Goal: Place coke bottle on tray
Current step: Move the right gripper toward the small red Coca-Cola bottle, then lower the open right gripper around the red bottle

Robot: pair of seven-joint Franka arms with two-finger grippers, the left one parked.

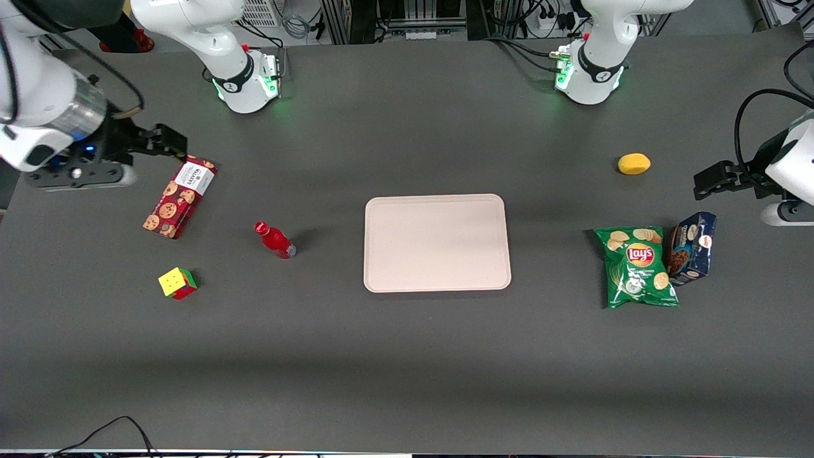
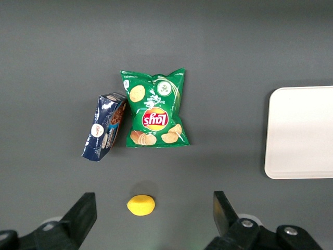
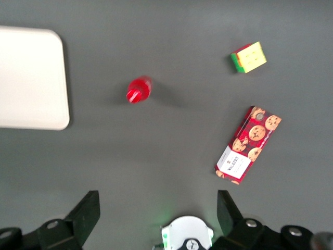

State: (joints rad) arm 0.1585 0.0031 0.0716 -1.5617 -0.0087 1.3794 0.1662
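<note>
The coke bottle (image 1: 275,240), small and bright red with a red cap, stands upright on the dark table beside the tray (image 1: 436,242), toward the working arm's end. It also shows in the right wrist view (image 3: 138,90), seen from above. The tray is pale pinkish-beige and bare; its corner shows in the right wrist view (image 3: 31,78). My right gripper (image 1: 170,142) hangs high above the table over the end of a red cookie box, farther from the front camera than the bottle and well apart from it. It is open and empty (image 3: 157,208).
A red cookie box (image 1: 180,197) and a colour cube (image 1: 177,282) lie near the bottle, toward the working arm's end. A green chip bag (image 1: 638,267), a blue box (image 1: 692,248) and a yellow lemon (image 1: 634,163) lie toward the parked arm's end.
</note>
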